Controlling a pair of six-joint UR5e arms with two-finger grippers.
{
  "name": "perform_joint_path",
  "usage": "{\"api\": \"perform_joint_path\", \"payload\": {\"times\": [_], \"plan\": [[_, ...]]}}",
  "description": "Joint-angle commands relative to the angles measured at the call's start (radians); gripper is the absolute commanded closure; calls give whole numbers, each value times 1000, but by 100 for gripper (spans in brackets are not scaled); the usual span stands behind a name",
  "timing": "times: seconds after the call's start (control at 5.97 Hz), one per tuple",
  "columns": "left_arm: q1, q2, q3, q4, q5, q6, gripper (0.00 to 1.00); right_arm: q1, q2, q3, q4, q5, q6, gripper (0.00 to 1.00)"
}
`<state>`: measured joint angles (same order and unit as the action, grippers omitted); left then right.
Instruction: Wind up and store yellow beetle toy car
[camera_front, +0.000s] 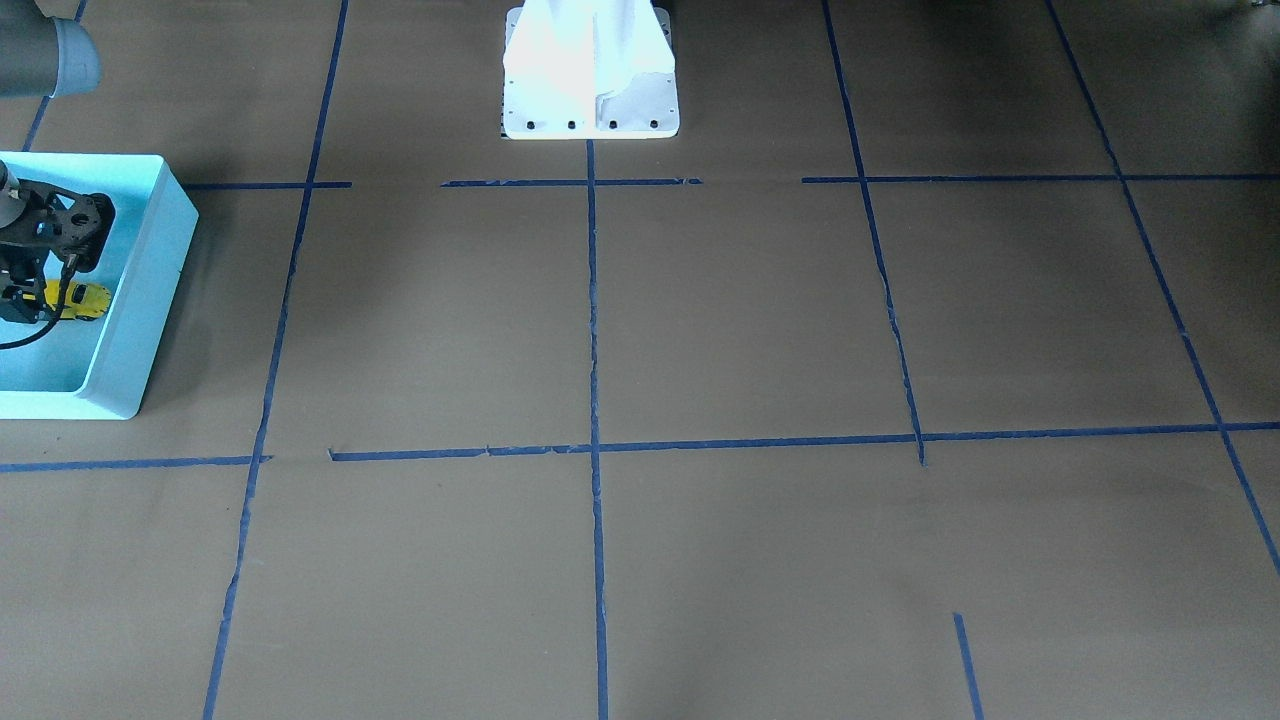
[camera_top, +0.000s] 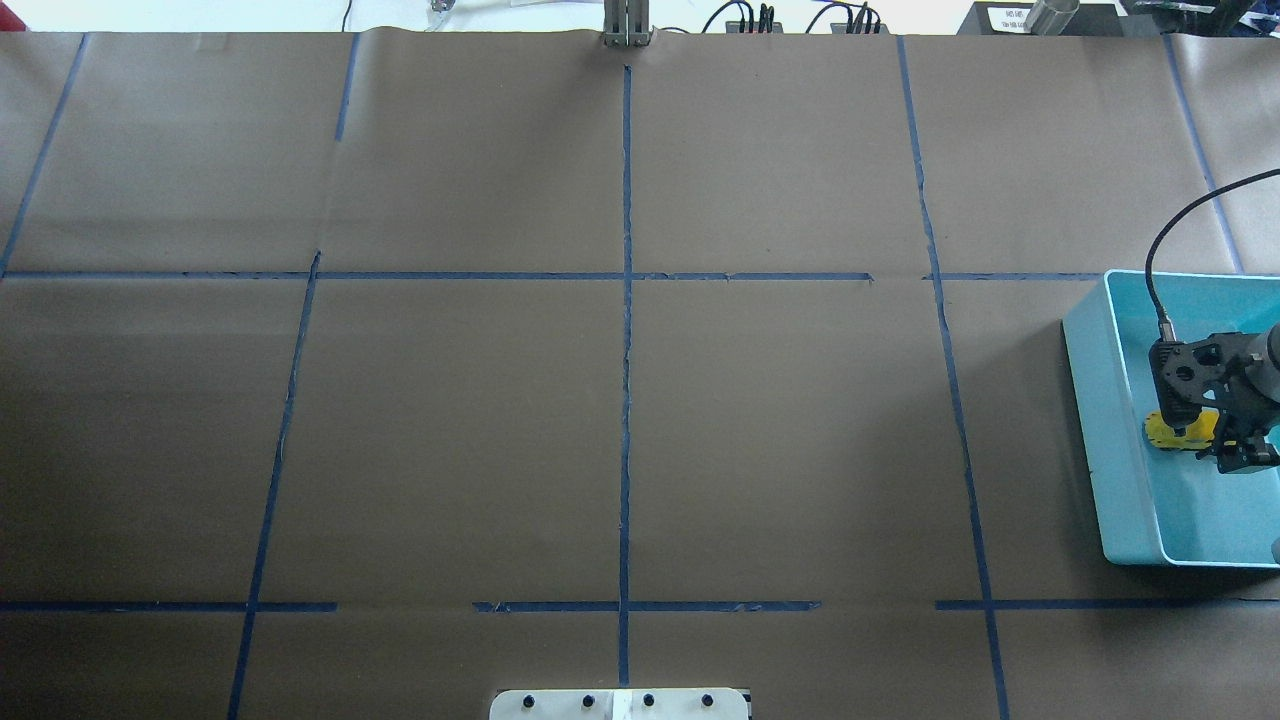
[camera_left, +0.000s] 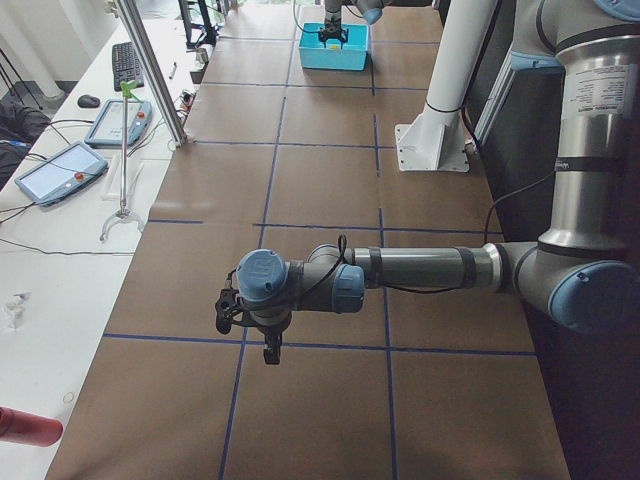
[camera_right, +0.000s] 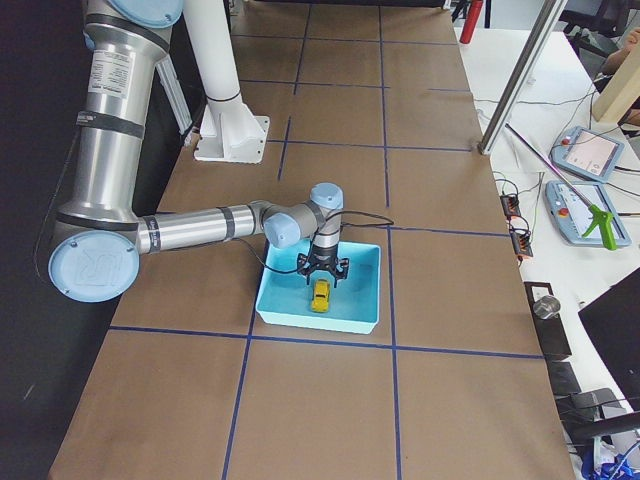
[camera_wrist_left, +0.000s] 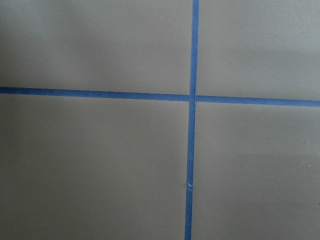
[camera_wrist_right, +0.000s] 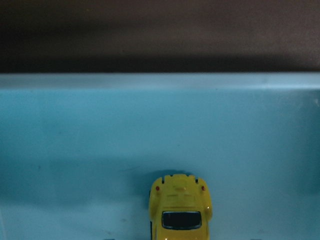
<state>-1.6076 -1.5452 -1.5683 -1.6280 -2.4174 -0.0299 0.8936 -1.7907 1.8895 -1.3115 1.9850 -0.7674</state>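
A: One thing in the turquoise bin (camera_top: 1100, 430), then?

B: Just the one. The yellow beetle toy car (camera_wrist_right: 181, 210) sits on its wheels on the bin floor, apart from the walls. Nothing else shows in there.

A: And the right gripper (camera_right: 322, 277)?

B: It hangs straight down over the car, inside the bin's outline. From the side its jaws look spread, and the wrist view shows the car's flanks bare. I take it they are apart and gripping nothing, though the tips are mostly out of frame, so I wouldn't swear to it.

A: Why so low over it?

B: My guess is that letting go close to the floor keeps a wound car from bouncing, and the walls would fence it in anyway. Storing looks about done.

A: The left gripper (camera_left: 265, 345)?

B: It is well apart from the bin, over bare bench (camera_front: 700, 320) crossed by blue tape (camera_wrist_left: 191, 150), clear of the right arm. It shows only from the side, but its jaws stand open.
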Motion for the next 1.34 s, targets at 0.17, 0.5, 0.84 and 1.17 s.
{"api": "perform_joint_path", "payload": {"times": [0.17,0.5,0.84,1.17], "plan": [[0,1,1,0,-3,-1,0,254,-99,166,-122,142,-12,0],[0,1,2,2,-5,-2,0,532,-81,131,-371,209,-3,0],[0,1,2,4,-3,-2,0,745,-47,-65,-469,300,160,0],[0,1,1,4,-5,-2,0,768,0,-130,-457,330,545,0]]}}
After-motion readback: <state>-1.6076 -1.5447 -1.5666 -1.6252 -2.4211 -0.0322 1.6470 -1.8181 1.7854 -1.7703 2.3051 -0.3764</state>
